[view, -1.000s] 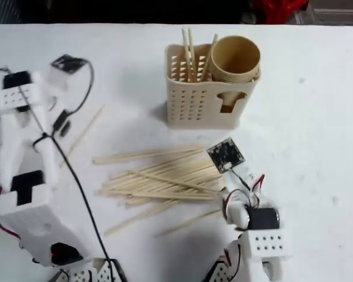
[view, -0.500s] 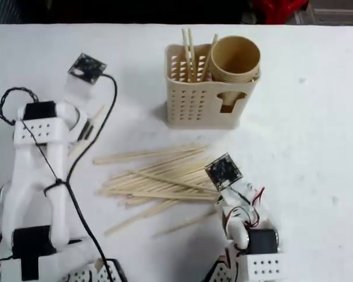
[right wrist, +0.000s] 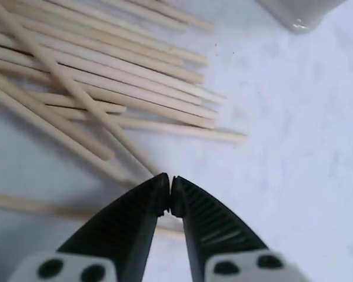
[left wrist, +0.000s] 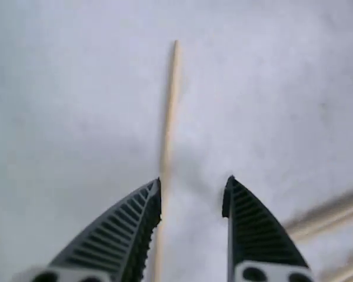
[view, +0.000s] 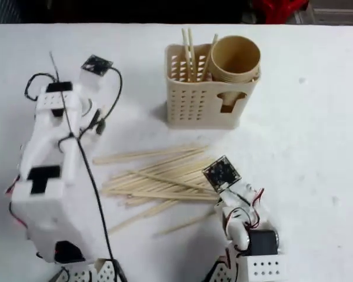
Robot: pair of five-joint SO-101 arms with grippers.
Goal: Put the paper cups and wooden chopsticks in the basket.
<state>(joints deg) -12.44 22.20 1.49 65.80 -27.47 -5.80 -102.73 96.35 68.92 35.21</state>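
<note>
white worktop (view: 317,117), basket (view: 194,106) upright – pale wooden chopsticks (view: 159,179) fanned loose; left hand (left wrist: 193,197) spread beside a lone chopstick (left wrist: 170,106), right hand (right wrist: 169,194) pressed together

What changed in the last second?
The left arm swung in over the lone chopstick; the left gripper is open beside it, gripping nothing. The right arm pulled back slightly from the chopstick pile, right gripper shut. Pile, basket and paper cups stayed put.

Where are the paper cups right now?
In the high view, the paper cups stand stacked in the basket's right compartment, next to three standing chopsticks.
</note>
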